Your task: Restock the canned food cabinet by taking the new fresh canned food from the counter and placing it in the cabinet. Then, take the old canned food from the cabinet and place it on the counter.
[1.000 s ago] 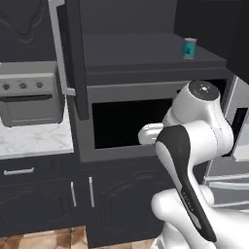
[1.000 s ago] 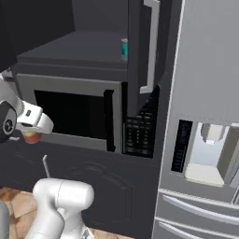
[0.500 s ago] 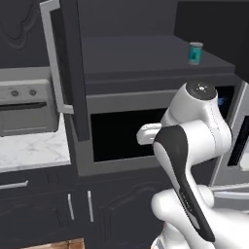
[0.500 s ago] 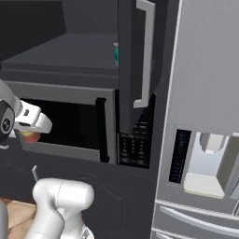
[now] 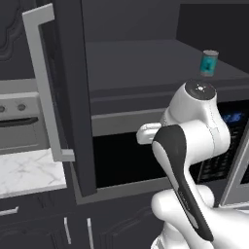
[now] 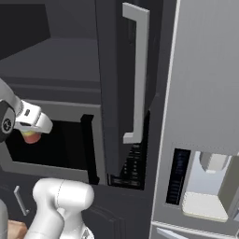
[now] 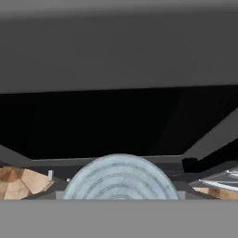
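Before the dark microwave (image 5: 131, 160) below the cabinet (image 5: 146, 63), gripper (image 6: 31, 133) pinches the red can (image 6: 31, 137), its lid btwn the fingers.

No readable text

The teal can's (image 5: 209, 63) label and the microwave's blue display (image 5: 234, 118) are too blurred to make out any words or digits.

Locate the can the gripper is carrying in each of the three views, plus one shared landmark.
Left base view: can not visible; the arm stands in front of where it would be.
Right base view: red-orange can at the left edge, under the gripper, before the dark microwave opening.
Hand view: silvery ribbed lid at bottom centre.
Shared landmark: microwave, black cavity behind the arm in the left base view, left of the open cabinet door in the right base view.
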You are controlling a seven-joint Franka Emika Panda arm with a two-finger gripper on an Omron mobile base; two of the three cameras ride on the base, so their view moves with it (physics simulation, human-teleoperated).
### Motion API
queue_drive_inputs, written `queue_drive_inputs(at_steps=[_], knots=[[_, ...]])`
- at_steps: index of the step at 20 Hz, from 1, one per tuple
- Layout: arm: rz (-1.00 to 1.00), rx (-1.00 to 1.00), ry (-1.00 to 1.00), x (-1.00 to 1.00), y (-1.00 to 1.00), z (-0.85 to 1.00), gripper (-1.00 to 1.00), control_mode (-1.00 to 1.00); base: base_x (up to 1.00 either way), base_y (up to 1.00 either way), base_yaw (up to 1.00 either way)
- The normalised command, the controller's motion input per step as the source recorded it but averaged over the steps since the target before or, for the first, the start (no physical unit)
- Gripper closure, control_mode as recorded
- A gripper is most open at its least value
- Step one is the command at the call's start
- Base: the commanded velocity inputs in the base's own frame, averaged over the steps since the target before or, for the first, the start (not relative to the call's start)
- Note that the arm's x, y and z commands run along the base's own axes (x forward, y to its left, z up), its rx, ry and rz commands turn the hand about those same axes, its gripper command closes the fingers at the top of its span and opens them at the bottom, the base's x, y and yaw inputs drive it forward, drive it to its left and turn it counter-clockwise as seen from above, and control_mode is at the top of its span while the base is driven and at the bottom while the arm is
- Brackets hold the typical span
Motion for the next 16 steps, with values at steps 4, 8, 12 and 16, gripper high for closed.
queue_drive_inputs(at_steps=[4, 8, 12, 16], knots=[[0.00, 0.02, -0.05, 0.00, 0.00, 0.22, 1.00, -1.00, 0.17, 0.00, 0.00], [0.00, 0.09, -0.32, -0.38, -0.13, 1.00, 1.00, -1.00, 0.00, 0.00, 0.00], [0.00, 0.07, -0.38, -0.21, -0.13, 1.00, 1.00, -1.00, 0.00, 0.00, 0.00], [-0.02, 0.02, -0.29, 0.30, 0.00, 1.00, 1.00, -1.00, 0.00, 0.00, 0.00]])
